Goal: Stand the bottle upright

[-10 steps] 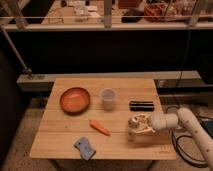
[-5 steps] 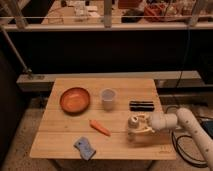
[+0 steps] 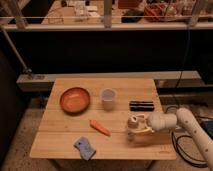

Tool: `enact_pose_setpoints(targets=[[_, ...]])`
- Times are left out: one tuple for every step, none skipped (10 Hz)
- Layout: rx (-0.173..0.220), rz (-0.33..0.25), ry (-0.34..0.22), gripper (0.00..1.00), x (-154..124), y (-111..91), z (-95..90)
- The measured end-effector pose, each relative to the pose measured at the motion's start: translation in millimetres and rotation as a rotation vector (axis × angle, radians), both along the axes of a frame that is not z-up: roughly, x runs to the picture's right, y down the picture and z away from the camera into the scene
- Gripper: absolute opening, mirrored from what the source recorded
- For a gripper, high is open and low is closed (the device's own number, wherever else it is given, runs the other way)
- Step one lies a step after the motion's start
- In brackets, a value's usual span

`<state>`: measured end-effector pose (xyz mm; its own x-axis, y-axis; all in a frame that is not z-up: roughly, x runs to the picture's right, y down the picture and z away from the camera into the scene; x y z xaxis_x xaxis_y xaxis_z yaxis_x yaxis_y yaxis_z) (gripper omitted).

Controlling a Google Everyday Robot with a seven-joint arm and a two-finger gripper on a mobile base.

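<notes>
The bottle (image 3: 133,121) is a small stubby cream-white shape at the right of the wooden table (image 3: 65,145), below the black bar. My gripper (image 3: 138,126) reaches in from the right on its white arm and sits right at the bottle, around or against it. The bottle looks roughly upright with its round top facing up, tilted a little. Part of it is hidden by the gripper.
A translucent cup (image 3: 108,98) stands mid-table. A flat black bar (image 3: 142,105) lies right of it. An orange-brown bowl (image 3: 75,99) sits at the left. An orange carrot-like piece (image 3: 100,128) and a blue-grey item (image 3: 85,148) lie near the front edge.
</notes>
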<state>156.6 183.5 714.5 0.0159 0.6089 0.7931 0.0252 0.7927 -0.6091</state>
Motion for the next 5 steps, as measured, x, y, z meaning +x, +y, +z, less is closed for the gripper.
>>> enact_pose_setpoints(targets=[[-0.002,0.000,0.000,0.41,-0.8,0.1,0.8],[-0.004,-0.002,0.001,0.41,-2.0,0.2,1.7],[-0.005,-0.001,0.002,0.41,-2.3,0.8,2.2],[-0.006,-0.001,0.003,0.41,-1.9,0.7,2.2],[-0.007,0.000,0.004,0.41,-1.9,0.7,2.3]])
